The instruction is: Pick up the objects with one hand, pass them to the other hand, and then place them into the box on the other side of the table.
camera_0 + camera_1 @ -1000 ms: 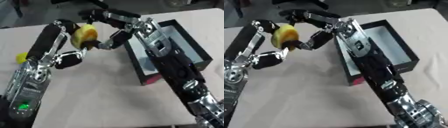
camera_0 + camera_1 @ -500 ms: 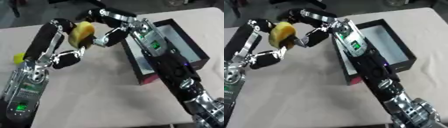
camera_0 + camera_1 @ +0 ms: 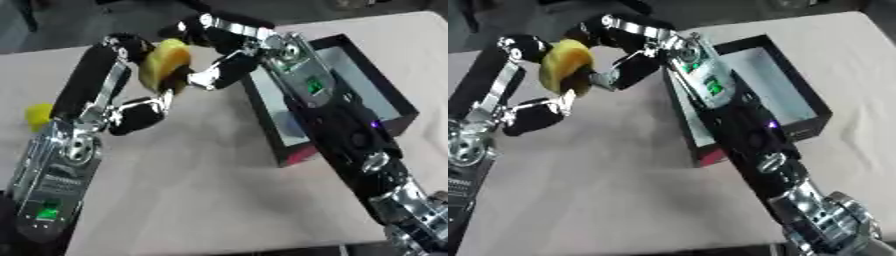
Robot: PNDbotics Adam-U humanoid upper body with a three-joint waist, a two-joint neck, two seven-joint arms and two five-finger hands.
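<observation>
Lying near the table's (image 3: pixel 201 200) left edge: a small yellow piece (image 3: pixel 37 115), shape not readable, untouched.

Rising from the lower left corner toward the far edge: left hand (image 3: pixel 140 107), fingers curling round the yellow object (image 3: pixel 164 65) and holding it clear above the table.

Hanging in the air between both hands, over the far middle of the table: the yellow object, rounded, banana-like in colour. Judging it light and probably smooth-skinned, possibly soft; best taken across its thick middle, where a slip looks least likely.

Reaching in from the right, over the box's far-left corner: right hand (image 3: pixel 219 75), fingers partly spread and closing on the object's right side; touching it or just short of it, not possible to tell.

Sitting toward the table's right edge: black box (image 3: pixel 820 107), open, pale floor showing, right forearm crossing its left wall.

Offering open room: bare tabletop in the near middle; clear path rightward over the box's left rim, provided the forearm is lifting first.
</observation>
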